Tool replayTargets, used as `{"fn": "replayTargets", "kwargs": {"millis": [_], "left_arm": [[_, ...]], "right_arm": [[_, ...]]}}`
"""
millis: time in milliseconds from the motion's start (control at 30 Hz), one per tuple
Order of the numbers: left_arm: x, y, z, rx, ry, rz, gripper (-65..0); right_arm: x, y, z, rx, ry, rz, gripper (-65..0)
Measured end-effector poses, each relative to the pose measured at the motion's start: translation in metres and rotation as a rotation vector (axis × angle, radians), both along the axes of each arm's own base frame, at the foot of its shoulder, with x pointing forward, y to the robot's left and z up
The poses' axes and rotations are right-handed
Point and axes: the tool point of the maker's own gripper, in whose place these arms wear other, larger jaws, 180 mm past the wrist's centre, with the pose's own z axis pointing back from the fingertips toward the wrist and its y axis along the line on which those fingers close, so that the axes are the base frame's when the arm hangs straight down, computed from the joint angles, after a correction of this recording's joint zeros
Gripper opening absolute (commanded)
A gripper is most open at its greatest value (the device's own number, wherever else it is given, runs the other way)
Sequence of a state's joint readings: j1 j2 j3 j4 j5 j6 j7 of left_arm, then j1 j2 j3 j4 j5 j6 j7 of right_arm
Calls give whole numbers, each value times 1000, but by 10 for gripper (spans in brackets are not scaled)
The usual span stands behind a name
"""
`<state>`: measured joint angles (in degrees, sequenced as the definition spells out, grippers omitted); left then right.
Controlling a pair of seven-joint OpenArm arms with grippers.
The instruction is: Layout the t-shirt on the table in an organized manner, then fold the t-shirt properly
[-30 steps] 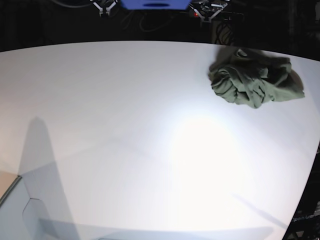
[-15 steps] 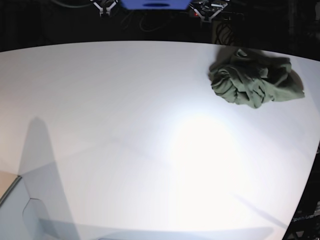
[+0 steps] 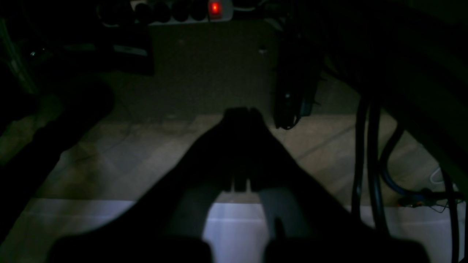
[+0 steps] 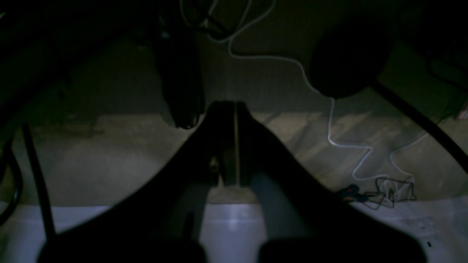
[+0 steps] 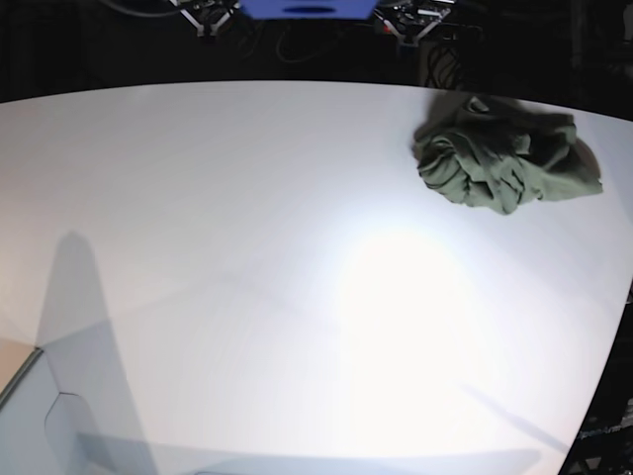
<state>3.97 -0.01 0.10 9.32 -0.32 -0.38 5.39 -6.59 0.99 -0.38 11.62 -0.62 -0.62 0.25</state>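
Note:
The olive-green t-shirt (image 5: 504, 153) lies crumpled in a heap on the white table (image 5: 247, 247), near its far right edge. No gripper touches it. In the left wrist view my left gripper (image 3: 242, 111) is shut and empty, a dark shape pointing out over the dim floor beyond the table's edge (image 3: 73, 219). My right gripper (image 4: 230, 104) is likewise shut with nothing in it, out past the white table edge (image 4: 109, 226). The base view shows only small parts of the left arm (image 5: 415, 20) and the right arm (image 5: 210, 14), at the far edge.
Black cables (image 3: 365, 153) hang at the right of the left wrist view, below a power strip with a red light (image 3: 214, 7). A white cord (image 4: 329, 120) snakes over the floor. A tan and grey panel (image 5: 25, 396) sits at the table's near left corner.
The arm parts at the far edge have shifted slightly. The t-shirt lies as before.

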Motion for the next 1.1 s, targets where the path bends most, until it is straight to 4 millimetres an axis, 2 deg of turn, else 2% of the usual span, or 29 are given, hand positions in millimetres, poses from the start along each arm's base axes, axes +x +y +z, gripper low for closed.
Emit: {"fn": "replayTargets", "kwargs": {"millis": [233,433,600,767,867,933,1100], "left_arm": [[0,0,0,0,0,0,-650],[-1,0,0,0,0,0,-650],[-11,4,5,1,-50,-2,-650],[-49,28,29,34,-88,-26,-650],[-38,25,53,22,-185,-32,-650],[-22,19,72,7,-271,-37,-650],[-4,21,121,7,-334,-69,-650]], "right_arm": [[-3,0,0,0,4,0,-650],[-2,-13,1,-20,-2,3,-650],[5,-20,15,-29,-123,19,-650],[-11,-28,52,-43,-212,40,-650],[-5,-33,81,-50,-290,61,-650],[11,-39,104,-60,-375,81,-650],[45,-45,163,-75,-534,143,-650]]}}
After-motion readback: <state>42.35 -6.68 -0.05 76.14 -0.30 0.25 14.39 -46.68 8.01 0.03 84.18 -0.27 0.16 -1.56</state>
